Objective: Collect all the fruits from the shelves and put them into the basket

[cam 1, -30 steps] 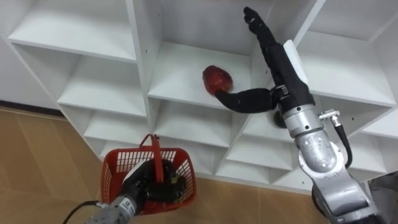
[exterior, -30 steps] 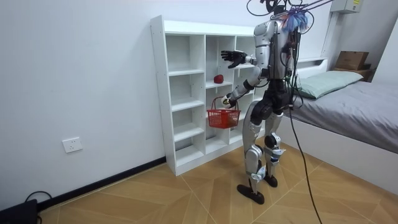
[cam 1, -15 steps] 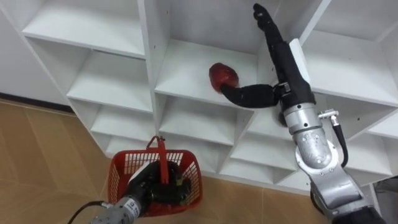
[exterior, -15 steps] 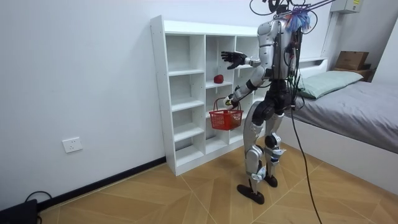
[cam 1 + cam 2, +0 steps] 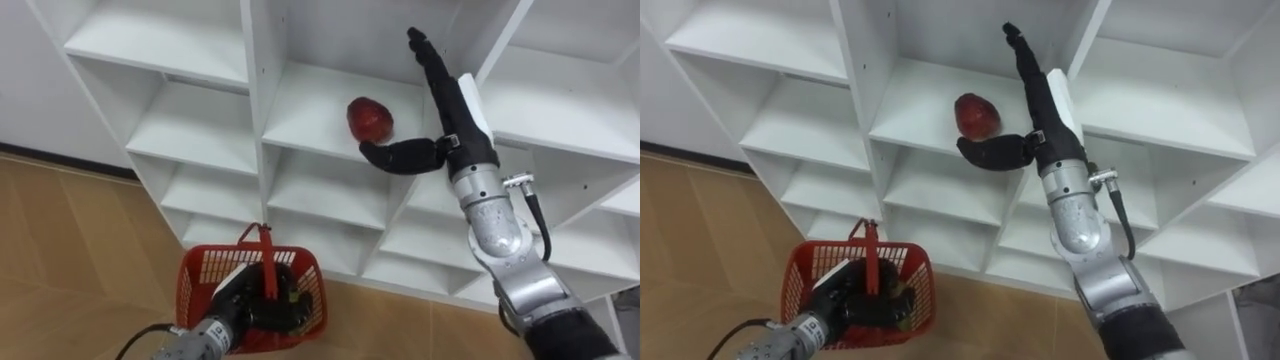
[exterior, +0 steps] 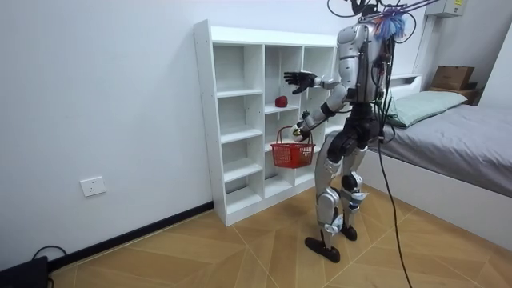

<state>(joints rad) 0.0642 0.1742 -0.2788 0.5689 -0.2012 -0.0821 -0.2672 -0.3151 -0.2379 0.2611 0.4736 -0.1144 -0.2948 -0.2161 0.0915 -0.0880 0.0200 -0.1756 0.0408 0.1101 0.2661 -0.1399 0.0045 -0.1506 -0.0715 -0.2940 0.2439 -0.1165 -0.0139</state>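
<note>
Robot on two legs stands facing a white closet [image 6: 240, 120] of open compartments against a pale wall, with a bed [image 6: 448, 132] at the room view's right and wood flooring [image 6: 240, 248] underfoot.

Its right hand [image 5: 462, 135] is raised into a middle compartment, fingers straight and pointing toward the back panel, thumb spread wide to the side. A red fruit [image 5: 369, 118] sits on that compartment's shelf board [image 5: 310, 110], just above the thumb's tip. Whether thumb and fruit touch cannot be told from the eye views, and the hand has not closed round anything.

Lower down, the left hand [image 5: 240, 305] is clenched round the upright handle [image 5: 266, 262] of a red basket [image 5: 200, 278], held at about waist height in front of the lower shelves. In the room view the basket hangs from that hand, level with the shelf below the fruit. Something dark with a touch of yellow-green lies inside the basket beside the fingers, possibly fruit, though the mesh and the hand hide too much of it to say.

A wall socket [image 6: 94, 186] shows low on the wall at the room view's left.
</note>
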